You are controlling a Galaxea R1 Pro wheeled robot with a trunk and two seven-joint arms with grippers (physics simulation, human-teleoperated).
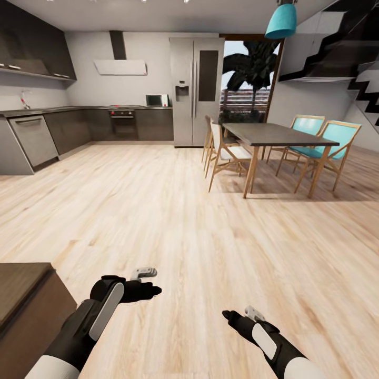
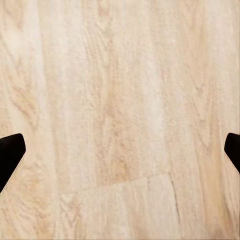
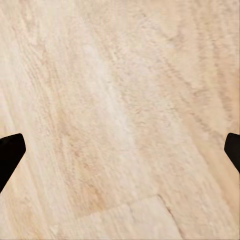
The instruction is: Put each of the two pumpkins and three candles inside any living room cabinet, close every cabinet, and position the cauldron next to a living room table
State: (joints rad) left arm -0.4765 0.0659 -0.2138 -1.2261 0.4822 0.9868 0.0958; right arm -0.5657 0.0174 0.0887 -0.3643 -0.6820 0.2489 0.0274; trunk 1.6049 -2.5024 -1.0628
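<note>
Your left pincer (image 1: 150, 290) and right pincer (image 1: 227, 316) both hang over bare wood floor (image 1: 173, 221), arms stretched forward and low. In each wrist view the fingertips (image 2: 10, 152) sit far apart at the frame edges, spread wide and holding nothing. A dark-brown cabinet (image 1: 26, 310), perhaps the TV unit, is cut off just beside your left arm.

Dark brown unit (image 1: 23, 310) lying cut by the lower left edge, perhaps the cabinet. Both wrist views cropping fingertips (image 2: 10, 152) (image 3: 10, 152) at frame sides. Staircase (image 1: 358, 58) running off the right edge.
</note>
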